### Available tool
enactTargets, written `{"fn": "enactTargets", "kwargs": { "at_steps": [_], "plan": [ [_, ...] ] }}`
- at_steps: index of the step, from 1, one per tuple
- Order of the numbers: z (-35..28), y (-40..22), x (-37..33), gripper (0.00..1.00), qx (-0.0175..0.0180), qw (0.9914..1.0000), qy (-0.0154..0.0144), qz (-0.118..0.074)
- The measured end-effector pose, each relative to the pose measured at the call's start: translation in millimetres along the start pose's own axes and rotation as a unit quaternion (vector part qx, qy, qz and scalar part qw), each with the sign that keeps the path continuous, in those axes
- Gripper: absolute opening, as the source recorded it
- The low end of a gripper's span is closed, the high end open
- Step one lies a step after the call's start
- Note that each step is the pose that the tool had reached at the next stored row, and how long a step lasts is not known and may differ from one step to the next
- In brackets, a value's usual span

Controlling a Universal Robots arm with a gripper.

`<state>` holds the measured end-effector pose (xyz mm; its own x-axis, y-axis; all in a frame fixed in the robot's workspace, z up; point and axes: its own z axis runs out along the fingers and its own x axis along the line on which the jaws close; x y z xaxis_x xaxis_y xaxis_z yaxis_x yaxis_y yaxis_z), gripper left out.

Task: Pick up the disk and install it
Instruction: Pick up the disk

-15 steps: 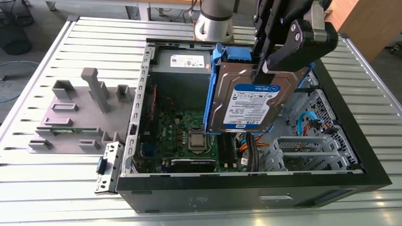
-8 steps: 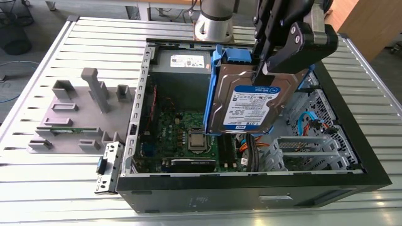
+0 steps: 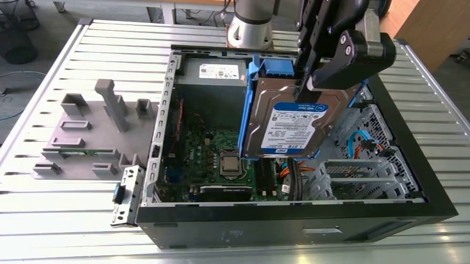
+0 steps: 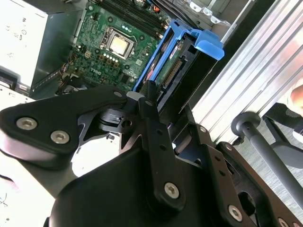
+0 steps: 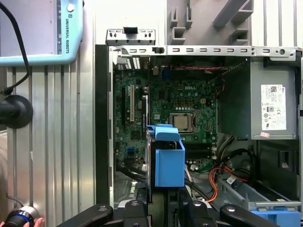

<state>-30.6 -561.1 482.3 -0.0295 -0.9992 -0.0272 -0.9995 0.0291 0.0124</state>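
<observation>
- Exterior view: the disk (image 3: 288, 125) hangs on edge above the open computer case (image 3: 294, 223), roughly over the case's middle. Its label faces the camera. The gripper (image 3: 314, 92) has its jaws pinching the disk at the upper end. The disk sits in no bay of the case.
- Second wrist view: the jaws are clamped across the near end of the disk (image 4: 173, 64). Its blue rail frame (image 4: 208, 46) points down into the case, above the motherboard (image 4: 113, 42).
- First wrist view: the disk (image 5: 168, 163) shows end-on over the case interior. The power supply box (image 5: 274, 109) stands against one case wall, and loose cables (image 5: 222, 172) lie on the case floor near the disk.
- Hazard, judged: the hold covers one end only, so a knock against the case rim could tilt or slip the disk.
- Hazard, judged: a misaligned descent could snag the rail frame on the cables.
- Hazard, judged: a misaligned descent could also drive a corner of the disk into the motherboard.
</observation>
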Motion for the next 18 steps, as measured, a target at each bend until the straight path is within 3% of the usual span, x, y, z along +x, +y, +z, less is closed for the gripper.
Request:
{"fn": "enactTargets", "kwargs": {
  "at_steps": [18],
  "plan": [
    [1.9,-0.2,7.5,0.35,0.0,1.0,0.0009,0.0]
  ]
}}
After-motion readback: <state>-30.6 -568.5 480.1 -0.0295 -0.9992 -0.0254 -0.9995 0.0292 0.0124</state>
